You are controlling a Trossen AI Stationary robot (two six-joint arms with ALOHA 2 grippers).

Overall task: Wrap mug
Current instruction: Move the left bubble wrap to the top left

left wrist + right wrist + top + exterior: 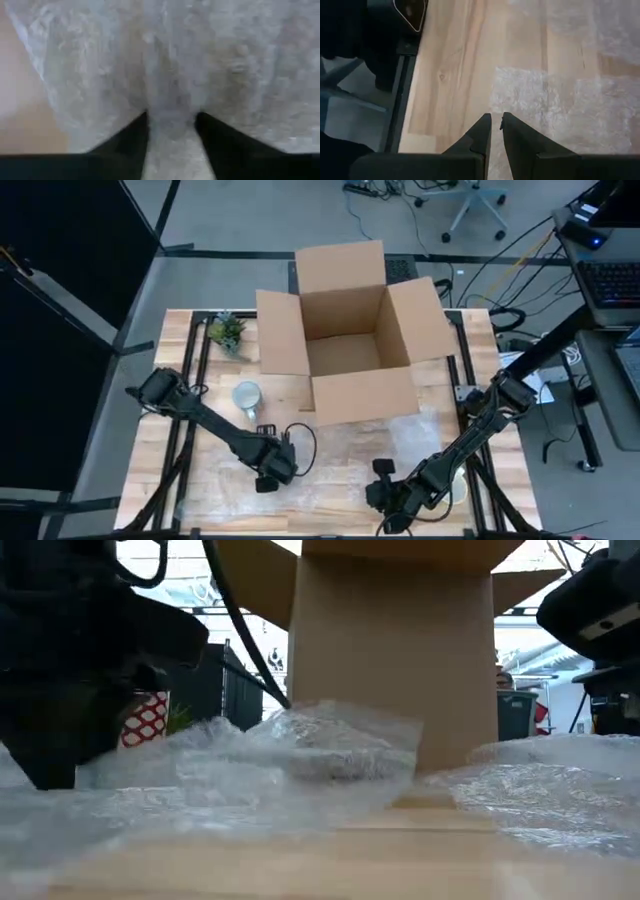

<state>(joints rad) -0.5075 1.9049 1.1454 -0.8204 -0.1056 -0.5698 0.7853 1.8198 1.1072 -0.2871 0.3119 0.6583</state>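
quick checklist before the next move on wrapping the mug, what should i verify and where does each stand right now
1. Mug upright and free on the table: ok, it stands left of the cardboard box, untouched.
2. Bubble wrap spread on the table: ok, though it lies crumpled in the low view.
3. Mug on the wrap: not ok as far as the high view shows; it seems to stand off the sheet.
4. Left pincer has wrap: cannot tell; its fingers are apart with wrap between them, contact unclear.
5. Right pincer ready: fingers nearly shut, holding nothing, above the wrap's edge at the front of the table.
6. Potted plant out of the way: ok, at the far left corner.
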